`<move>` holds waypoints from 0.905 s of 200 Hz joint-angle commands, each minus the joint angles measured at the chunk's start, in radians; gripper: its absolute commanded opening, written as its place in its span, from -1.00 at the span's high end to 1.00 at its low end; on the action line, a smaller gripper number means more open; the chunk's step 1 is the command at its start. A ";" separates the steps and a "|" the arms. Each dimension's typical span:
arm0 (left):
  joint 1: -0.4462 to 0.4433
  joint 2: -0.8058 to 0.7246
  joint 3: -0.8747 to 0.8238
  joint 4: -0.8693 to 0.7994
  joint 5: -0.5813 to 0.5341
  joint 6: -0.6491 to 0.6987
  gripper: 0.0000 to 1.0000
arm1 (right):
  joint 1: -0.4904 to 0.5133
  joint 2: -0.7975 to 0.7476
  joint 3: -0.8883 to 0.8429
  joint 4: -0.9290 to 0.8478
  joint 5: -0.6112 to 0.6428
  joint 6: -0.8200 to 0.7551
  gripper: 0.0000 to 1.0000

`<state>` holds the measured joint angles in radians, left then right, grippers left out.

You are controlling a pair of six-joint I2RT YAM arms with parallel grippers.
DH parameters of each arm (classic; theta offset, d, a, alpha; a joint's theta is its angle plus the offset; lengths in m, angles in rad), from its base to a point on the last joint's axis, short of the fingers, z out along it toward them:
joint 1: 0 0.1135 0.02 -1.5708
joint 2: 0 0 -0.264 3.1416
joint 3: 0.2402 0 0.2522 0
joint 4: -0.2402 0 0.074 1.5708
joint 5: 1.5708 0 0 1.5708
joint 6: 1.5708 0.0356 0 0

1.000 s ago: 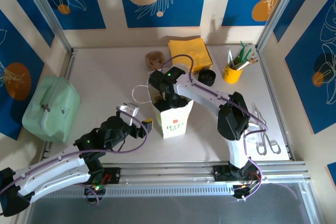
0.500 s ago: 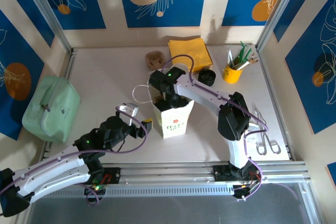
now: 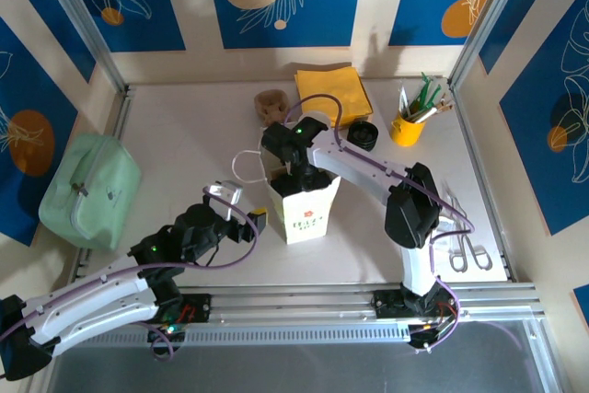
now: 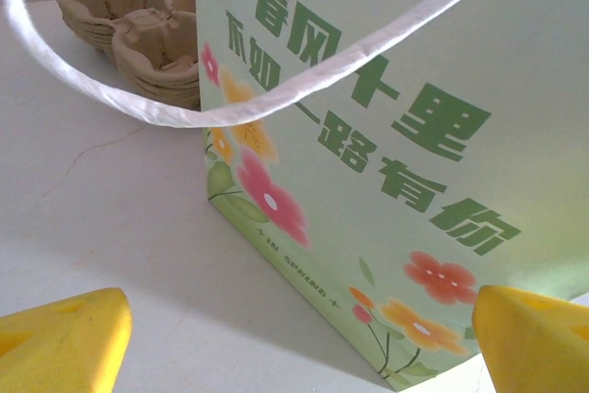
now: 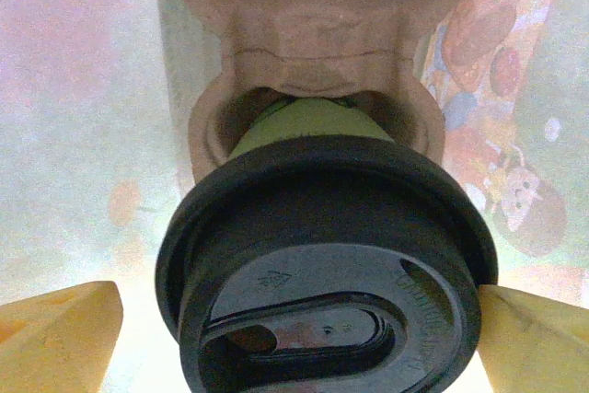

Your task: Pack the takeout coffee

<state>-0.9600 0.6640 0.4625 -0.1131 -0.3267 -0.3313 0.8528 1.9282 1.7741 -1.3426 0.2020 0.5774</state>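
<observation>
Takeout coffee (image 5: 327, 269): black-lidded paper cup, lid on, seated in brown pulp carrier (image 5: 313, 34) inside bag (image 5: 74, 135).

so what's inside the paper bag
A black-lidded coffee cup sits in a brown pulp carrier, right gripper jaws open beside it. The cup's lower wall and the floor of the bag are covered.

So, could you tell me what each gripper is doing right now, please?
Left gripper: open, empty, by the bag.
Right gripper: open, straddling the cup.
</observation>
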 commanded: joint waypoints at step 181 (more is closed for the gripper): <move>-0.006 -0.004 0.004 0.005 -0.020 0.015 -0.90 | -0.007 -0.010 0.123 -0.086 0.000 0.029 -0.89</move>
<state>-0.9600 0.6640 0.4625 -0.1135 -0.3271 -0.3309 0.8528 1.9102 1.8637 -1.3849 0.2203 0.5934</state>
